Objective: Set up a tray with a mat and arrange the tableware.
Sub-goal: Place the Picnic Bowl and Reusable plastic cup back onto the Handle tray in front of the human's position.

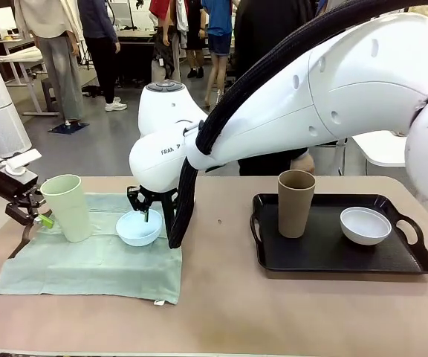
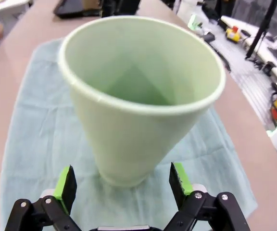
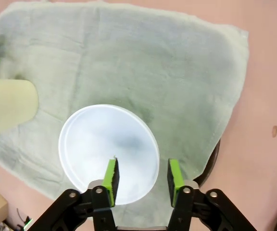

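1. Left fingers (image 2: 65, 188) stand open, flanking the upright pale green tapered cup (image 2: 138, 120), ready to grip or withdraw.
2. Right fingers (image 3: 111, 175), open, straddle the rim of the light blue round bowl (image 3: 100, 144); both pieces rest on the green cloth mat (image 3: 143, 62).

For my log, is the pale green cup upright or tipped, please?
Upright: the pale green cup stands rim-up on the green mat, empty.
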Available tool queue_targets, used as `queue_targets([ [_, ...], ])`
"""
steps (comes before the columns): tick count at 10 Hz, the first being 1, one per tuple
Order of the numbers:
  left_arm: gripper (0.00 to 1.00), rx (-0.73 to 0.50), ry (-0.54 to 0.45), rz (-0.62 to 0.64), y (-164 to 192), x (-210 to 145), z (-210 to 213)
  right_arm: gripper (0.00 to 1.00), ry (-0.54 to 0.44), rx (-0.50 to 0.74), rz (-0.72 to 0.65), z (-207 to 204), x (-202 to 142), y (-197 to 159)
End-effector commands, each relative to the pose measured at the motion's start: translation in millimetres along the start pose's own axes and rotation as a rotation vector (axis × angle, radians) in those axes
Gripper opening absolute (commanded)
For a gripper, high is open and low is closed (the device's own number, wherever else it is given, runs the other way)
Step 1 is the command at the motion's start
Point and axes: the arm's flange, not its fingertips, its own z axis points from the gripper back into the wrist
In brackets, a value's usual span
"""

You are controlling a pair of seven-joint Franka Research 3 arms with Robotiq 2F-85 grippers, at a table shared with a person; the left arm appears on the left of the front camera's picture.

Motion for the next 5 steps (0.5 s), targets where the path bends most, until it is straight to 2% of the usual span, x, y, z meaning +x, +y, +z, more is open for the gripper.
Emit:
queue_targets([
  [1, 1.0, 0.031, 0.105, 0.068, -4, 7, 18, 1.0, 0.003, 0.003, 0.026, 16, -20, -12],
  [3, 1.0, 0.079, 0.249, 0.14, -17, 32, 53, 1.0, -0.005, -0.034, 0.025, 36, -33, -22],
  [5, 1.0, 0.123, 0.393, 0.227, -40, 100, 86, 1.0, -0.029, -0.088, 0.03, 71, -47, -30],
])
